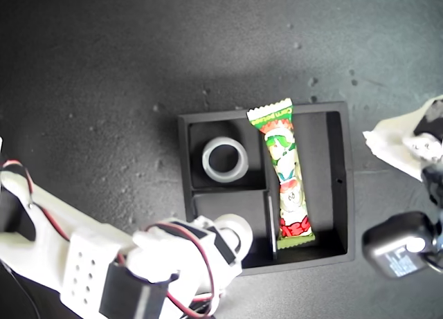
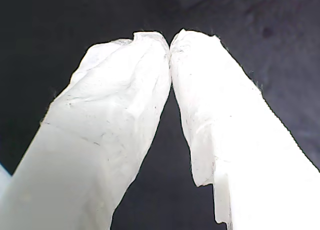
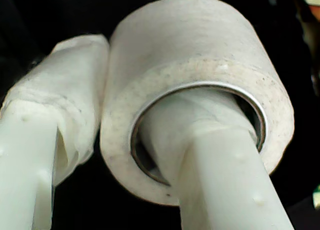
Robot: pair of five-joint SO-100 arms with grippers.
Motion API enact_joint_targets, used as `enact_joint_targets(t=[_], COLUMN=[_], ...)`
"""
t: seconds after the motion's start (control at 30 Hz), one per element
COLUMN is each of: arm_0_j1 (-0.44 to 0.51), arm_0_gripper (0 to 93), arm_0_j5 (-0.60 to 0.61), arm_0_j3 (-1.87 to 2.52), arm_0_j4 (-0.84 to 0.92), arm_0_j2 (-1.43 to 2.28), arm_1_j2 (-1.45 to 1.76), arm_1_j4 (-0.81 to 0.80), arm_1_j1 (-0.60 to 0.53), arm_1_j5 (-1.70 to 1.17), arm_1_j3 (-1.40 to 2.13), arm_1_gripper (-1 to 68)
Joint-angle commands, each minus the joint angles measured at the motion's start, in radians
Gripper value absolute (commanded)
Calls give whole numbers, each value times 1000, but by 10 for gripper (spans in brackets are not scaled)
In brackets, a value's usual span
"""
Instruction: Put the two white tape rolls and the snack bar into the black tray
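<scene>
Second tape roll [image 3: 200, 90]: matte white ring, metallic-looking inner rim, clamped in my second gripper [image 3: 132, 120], one finger through the hole, over the black tray [image 1: 342, 194] small near compartment.
First tape roll [image 1: 224, 160]: thin-walled, lies flat in the other small compartment.
Snack bar [image 1: 286, 174]: crinkly, in the long compartment.
My first gripper [image 2: 170, 43]: tips touching, empty.

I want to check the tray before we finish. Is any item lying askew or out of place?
Yes. The snack bar lies slightly tilted in the long compartment of the black tray, its green end overhanging the rim. One tape roll sits properly in its compartment.
</scene>
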Motion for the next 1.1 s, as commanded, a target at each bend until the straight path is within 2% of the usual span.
enact_joint_targets(t=[0.0,0.07,0.23,0.3,0.43,0.53,0.8,1.07], arm_0_j1=[26,35,44,43,8,-41,-210,-293], arm_0_gripper=[151,203,248,212,52,7,1,1], arm_0_j5=[-51,-80,-81,-78,-98,-109,-95,-72], arm_0_j3=[-18,18,6,40,324,554,1144,1947], arm_0_j4=[17,17,17,18,18,17,-52,-390], arm_0_j2=[12,23,38,91,362,601,1144,1713], arm_1_j2=[28,32,80,126,344,583,1190,1559], arm_1_j4=[12,12,14,14,12,-61,-403,-500], arm_1_j1=[2,3,18,21,49,60,87,124], arm_1_j5=[67,71,69,84,155,221,383,460], arm_1_j3=[-60,-80,-41,12,218,462,1310,1873], arm_1_gripper=[-5,-5,-5,-5,-5,-5,-6,-6])
